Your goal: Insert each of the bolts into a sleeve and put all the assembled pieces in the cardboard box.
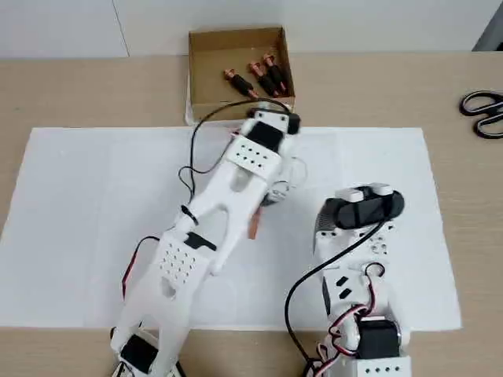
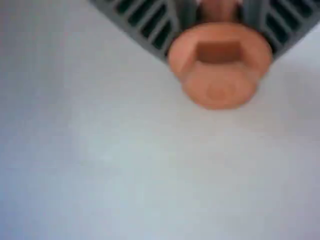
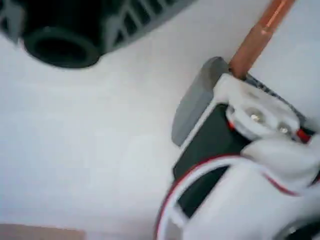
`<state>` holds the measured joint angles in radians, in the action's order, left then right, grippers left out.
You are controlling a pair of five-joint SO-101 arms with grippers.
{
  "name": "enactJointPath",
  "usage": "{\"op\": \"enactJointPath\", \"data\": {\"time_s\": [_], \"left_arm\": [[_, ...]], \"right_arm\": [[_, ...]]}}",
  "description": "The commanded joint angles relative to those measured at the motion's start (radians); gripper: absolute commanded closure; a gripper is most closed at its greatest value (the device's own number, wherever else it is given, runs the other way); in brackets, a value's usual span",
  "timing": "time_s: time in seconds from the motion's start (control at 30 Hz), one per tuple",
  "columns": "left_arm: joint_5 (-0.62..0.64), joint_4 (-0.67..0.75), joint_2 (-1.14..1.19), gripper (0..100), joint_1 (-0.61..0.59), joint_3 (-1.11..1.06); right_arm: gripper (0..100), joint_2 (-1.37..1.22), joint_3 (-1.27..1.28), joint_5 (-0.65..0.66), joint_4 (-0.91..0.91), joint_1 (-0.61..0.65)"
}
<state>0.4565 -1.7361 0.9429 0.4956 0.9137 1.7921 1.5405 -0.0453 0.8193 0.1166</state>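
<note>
Left arm: the left arm [image 1: 228, 196] comes in from 7 o'clock and lies slantwise across the white sheet [image 1: 94, 220] toward 12 o'clock. Its far end is just short of the box.
Left gripper: the left gripper [image 2: 218, 19] has its ribbed grey jaws pressed in on an orange bolt [image 2: 220, 75], one on each side of it.
Bolt: its broad round head, with a recessed socket, faces the left wrist camera. From above, a bit of orange pokes out from under the left arm near the middle of the sheet. In the right wrist view the shaft stands out of that gripper as a thin orange rod.
Right arm: the right arm [image 1: 357, 208] rises from 5 o'clock and is folded up short, with its dark top block over the sheet's 4 o'clock part.
Right gripper: the right gripper [image 3: 67, 27] pinches a black sleeve [image 3: 60, 47] between ribbed grey jaws.
Sleeve: a dark tube whose open round end shows, held apart from the bolt.
Cardboard box: the cardboard box [image 1: 211, 90] is open and sits at 12 o'clock on the table [image 1: 78, 86], touching the sheet's far edge.
Assembled pieces: three assembled pieces [image 1: 259, 76], orange with black sleeves, lie close together from the box's middle to its 3 o'clock side.
Scissors: black-handled scissors [image 1: 483, 110] lie at the table's 2 o'clock edge, well apart from both arms.
</note>
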Motion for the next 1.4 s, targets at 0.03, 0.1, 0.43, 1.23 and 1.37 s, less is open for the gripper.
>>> {"op": "enactJointPath", "data": {"time_s": [0.03,0.1,0.43,1.23,1.37], "left_arm": [[-0.006,-0.015,-0.072,99,0.005,0.205],[-0.008,-0.015,-0.072,99,-0.021,0.309],[-0.066,-0.017,-0.23,99,-0.012,0.515],[-0.127,-0.015,-0.876,99,0.146,0.515],[-0.13,-0.015,-0.967,99,0.146,0.515]], "right_arm": [[99.4,0.016,-0.057,0.006,-0.001,-0.013],[99.4,0.016,-0.057,0.006,-0.002,-0.01],[99.4,0.016,-0.055,0.008,-0.002,-0.01],[99.4,0.016,-0.048,0.011,-0.41,0.239],[99.4,0.016,0.008,0.011,-0.498,0.285]]}}
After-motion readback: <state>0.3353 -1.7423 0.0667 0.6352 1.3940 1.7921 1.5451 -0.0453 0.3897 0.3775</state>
